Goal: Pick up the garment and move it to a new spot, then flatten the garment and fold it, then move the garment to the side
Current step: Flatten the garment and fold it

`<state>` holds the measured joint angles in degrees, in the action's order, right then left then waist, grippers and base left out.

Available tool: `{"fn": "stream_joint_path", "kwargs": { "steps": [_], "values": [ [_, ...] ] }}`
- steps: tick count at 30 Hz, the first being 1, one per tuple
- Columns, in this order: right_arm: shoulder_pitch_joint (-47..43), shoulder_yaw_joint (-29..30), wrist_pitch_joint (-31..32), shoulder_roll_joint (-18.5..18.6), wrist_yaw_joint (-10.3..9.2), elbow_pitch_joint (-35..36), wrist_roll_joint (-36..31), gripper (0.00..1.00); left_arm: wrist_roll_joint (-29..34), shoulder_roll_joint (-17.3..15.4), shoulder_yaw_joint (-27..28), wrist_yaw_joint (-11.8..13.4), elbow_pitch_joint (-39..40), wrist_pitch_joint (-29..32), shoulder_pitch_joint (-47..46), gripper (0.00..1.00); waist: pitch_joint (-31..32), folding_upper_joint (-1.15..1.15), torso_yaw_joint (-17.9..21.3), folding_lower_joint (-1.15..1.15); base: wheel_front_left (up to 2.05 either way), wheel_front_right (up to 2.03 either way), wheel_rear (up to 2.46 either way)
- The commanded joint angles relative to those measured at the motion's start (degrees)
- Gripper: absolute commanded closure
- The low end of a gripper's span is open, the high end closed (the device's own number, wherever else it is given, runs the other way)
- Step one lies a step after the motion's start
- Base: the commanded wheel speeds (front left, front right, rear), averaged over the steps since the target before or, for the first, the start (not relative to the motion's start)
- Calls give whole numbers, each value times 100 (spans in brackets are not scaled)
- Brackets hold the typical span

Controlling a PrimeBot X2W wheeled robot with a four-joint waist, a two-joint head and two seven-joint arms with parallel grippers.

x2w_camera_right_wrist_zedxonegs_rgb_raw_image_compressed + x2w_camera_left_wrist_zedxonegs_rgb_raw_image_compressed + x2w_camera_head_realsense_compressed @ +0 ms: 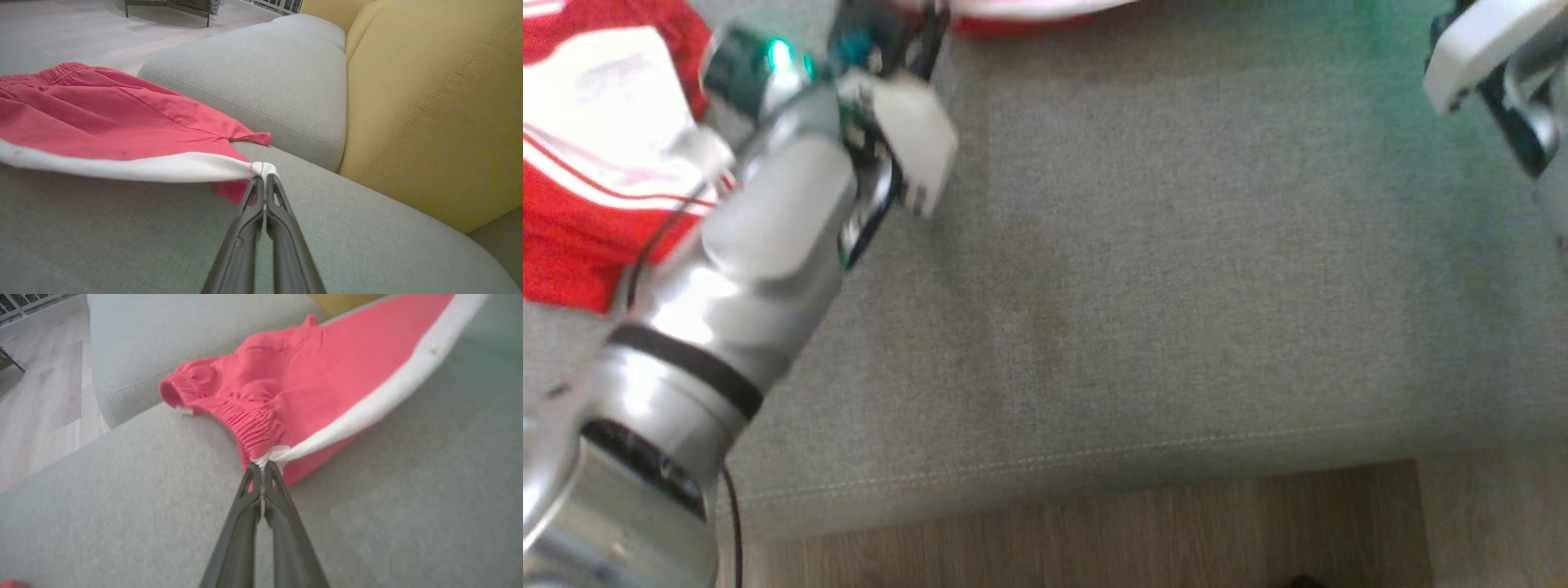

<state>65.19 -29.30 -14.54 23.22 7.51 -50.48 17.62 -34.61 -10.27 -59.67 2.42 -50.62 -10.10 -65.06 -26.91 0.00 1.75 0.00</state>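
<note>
The garment (pixel 318 375) is a pair of red shorts with an elastic waistband and a white side band. It lies stretched over the grey sofa seat (pixel 122 506). My left gripper (pixel 263 467) is shut on the white band's end beside the waistband. My right gripper (pixel 263 177) is shut on the band's other end, at the leg hem, and the garment (pixel 102 110) spreads away to its left. The band hangs taut and slightly lifted between the two grips. In the head view a strip of the garment (pixel 1013 10) shows at the top edge.
My left arm (pixel 768 212) crosses the left of the head view over another red and white cloth (pixel 596 163). My right wrist (pixel 1494 49) is at the upper right. A yellow back cushion (pixel 429 102) stands behind the seat. Wooden floor (pixel 1094 531) runs along the seat's front edge.
</note>
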Motion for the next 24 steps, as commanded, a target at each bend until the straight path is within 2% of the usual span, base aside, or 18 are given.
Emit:
{"fn": "stream_joint_path", "kwargs": {
  "steps": [1,11,15,24],
  "values": [
    [-168,-150,27,81,-2,31,130,100,23,-177,50,-31,33,-36,-75,100,215,0,8,0,0,0,0],
    [-621,-968,165,419,-2,-158,824,100,0,-127,-218,-96,-124,-154,702,100,764,0,-30,0,0,0,0],
    [-946,-1427,302,692,-2,19,1160,100,24,-83,-320,-11,-89,-228,987,100,991,0,-52,0,0,0,0],
    [-1548,-2152,634,1208,-2,531,1780,100,-298,-34,-280,-34,174,-312,1768,100,1491,0,-72,0,0,0,0]
  ]
}}
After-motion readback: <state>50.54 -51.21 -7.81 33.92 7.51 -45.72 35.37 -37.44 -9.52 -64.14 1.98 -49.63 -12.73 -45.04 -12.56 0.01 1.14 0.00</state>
